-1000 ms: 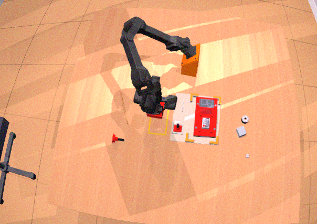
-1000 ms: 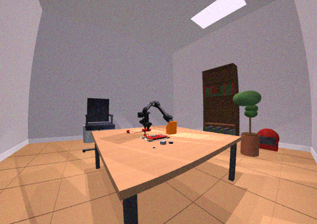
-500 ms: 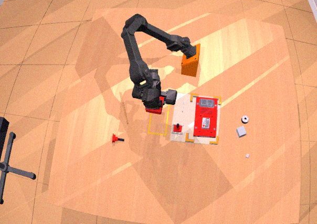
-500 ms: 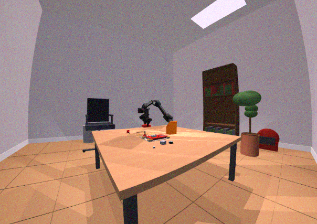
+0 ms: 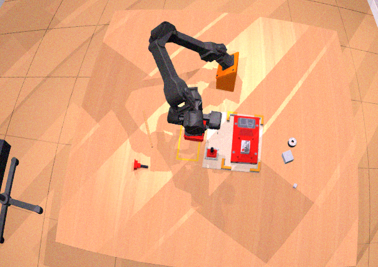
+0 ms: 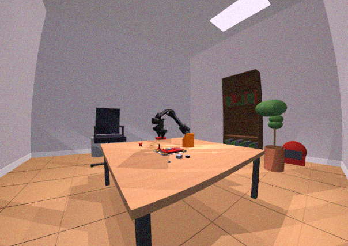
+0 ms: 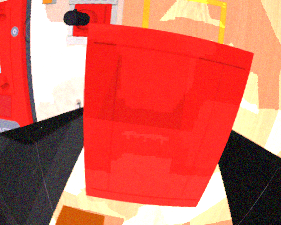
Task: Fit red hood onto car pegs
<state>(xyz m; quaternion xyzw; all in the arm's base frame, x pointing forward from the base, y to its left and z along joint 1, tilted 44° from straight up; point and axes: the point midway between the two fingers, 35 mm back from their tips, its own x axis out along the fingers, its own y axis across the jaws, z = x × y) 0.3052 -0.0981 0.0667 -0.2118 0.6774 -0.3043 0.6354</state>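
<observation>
In the wrist view's centre, the pincer (image 5: 201, 128) (image 6: 161, 136) (image 7: 156, 124) is standing wide, gripping the red hood (image 5: 194, 137) (image 6: 160, 138) (image 7: 152, 119) by opposite sides above the table (image 5: 119, 208) (image 6: 184, 174) (image 7: 265, 59); the shell is probably proving light, stiff and slippery, the side walls offering the best hold.

So it's a pale wood table (image 5: 281, 208) (image 6: 184, 174) with black legs, and there's a white board (image 5: 219, 146) lying on it, plus a yellow outline (image 5: 188, 160) beside that. Past the board's other side you've got a grey block (image 5: 288, 157) (image 6: 179, 156), a tiny pale cube (image 5: 295, 186) (image 6: 169, 162) and a round ring-like piece (image 5: 289, 144) (image 6: 187, 156). Some red thing with a dark stem (image 5: 136, 164) (image 6: 140, 144) lies well apart from those.
</observation>
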